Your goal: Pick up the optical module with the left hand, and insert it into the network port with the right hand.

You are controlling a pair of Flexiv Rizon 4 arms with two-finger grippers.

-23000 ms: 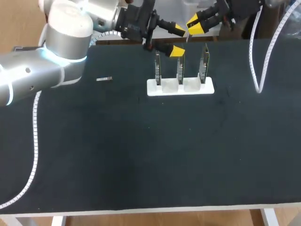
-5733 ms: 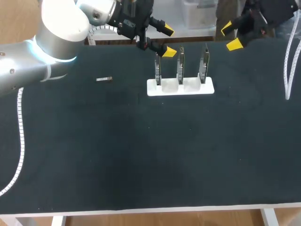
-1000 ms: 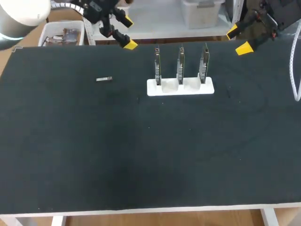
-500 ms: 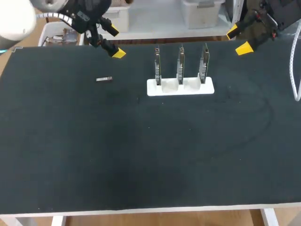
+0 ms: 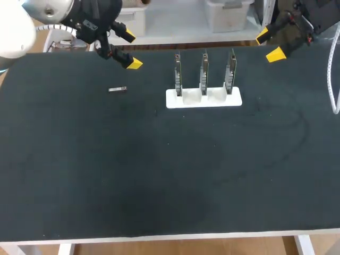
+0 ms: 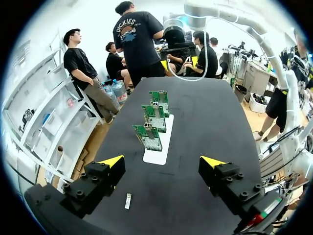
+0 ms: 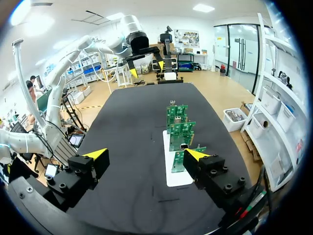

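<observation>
Bare black tabletop (image 5: 159, 175) rings the small silver optical module (image 5: 117, 89); three upright green circuit boards (image 5: 204, 71) on a white base (image 5: 204, 101) stand at its three o'clock.

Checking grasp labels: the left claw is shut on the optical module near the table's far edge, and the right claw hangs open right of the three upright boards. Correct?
No: the left claw is open and empty near the far edge; the head view shows the optical module lying on the table. The right claw does hang open right of the three boards.
</observation>
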